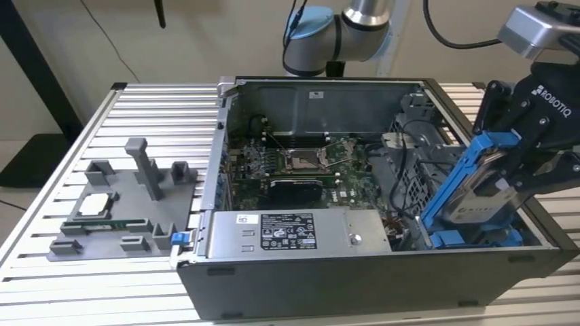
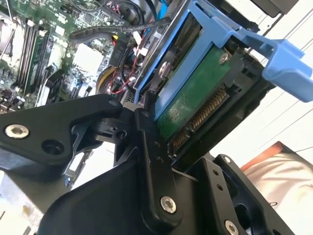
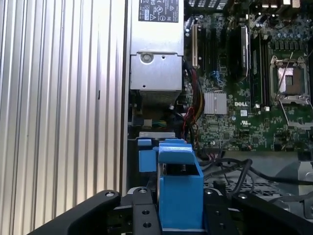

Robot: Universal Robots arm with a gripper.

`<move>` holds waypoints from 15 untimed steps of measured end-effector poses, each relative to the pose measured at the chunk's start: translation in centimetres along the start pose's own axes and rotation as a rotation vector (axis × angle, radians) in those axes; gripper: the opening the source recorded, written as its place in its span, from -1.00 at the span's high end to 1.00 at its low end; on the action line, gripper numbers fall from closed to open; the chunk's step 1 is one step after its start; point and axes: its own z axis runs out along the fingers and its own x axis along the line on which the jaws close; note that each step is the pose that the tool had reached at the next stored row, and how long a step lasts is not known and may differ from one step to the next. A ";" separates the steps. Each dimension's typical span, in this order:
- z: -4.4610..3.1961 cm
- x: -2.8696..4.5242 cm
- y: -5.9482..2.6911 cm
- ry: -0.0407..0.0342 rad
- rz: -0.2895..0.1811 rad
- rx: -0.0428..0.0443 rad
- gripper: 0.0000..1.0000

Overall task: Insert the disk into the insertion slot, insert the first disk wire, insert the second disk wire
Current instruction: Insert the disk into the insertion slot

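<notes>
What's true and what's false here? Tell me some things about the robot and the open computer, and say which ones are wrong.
The gripper holds the disk. True.
The disk lies flat in the insertion slot. False: it is steeply tilted in the gripper's grip.
The disk's carrier frame is red. False: it is blue.
The computer case is open, with the motherboard showing. True.

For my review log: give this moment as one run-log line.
step: disk insertion | hand: shut on disk | disk: steeply tilted, lower end at insertion slot, not seated | computer case: open
</notes>
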 end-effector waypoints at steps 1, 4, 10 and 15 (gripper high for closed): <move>0.13 -0.02 -0.02 0.0001 0.000 -0.0004 1.00; 0.53 -0.19 -0.08 -0.0001 0.000 -0.0014 1.00; 1.52 -0.58 -0.23 -0.0010 0.000 -0.0022 1.00; 1.52 -0.57 -0.23 -0.0005 0.001 -0.0022 1.00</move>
